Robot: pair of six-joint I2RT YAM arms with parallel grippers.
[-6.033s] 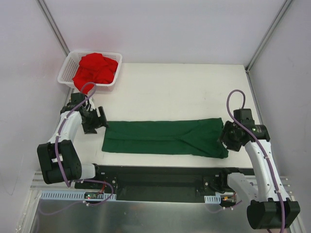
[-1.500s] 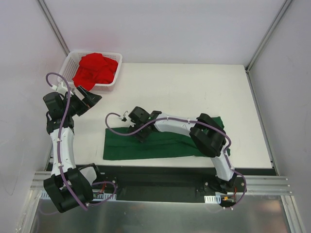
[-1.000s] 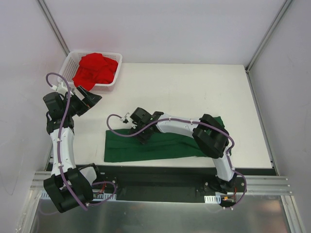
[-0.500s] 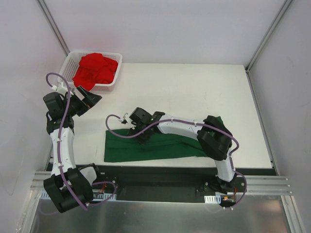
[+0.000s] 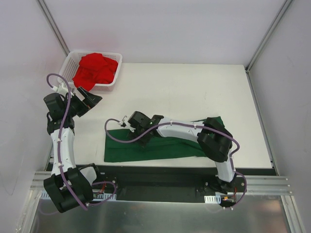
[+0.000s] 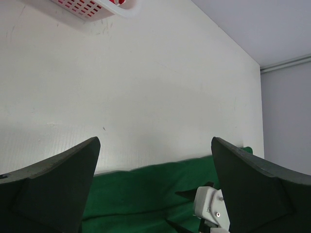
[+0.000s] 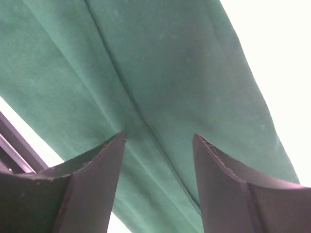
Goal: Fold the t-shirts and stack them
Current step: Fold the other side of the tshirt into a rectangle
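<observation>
The right tool (image 5: 132, 121) has moved far across toward the left end of the dark green cloth t-shirt (image 5: 165, 148), a long folded strip on the white counter (image 5: 184, 92) directly beneath it. Its jaws stand part-spread astride a lengthwise crease, pinching nothing. The left tool (image 5: 91, 99), spread wide and empty, stays lifted clear. Near it, the bright red cloth t-shirt (image 5: 95, 68) sits crumpled in the white plastic mesh basket (image 5: 67, 68). A crosswise fold seems to be in preparation, with no cloth lifted yet.
</observation>
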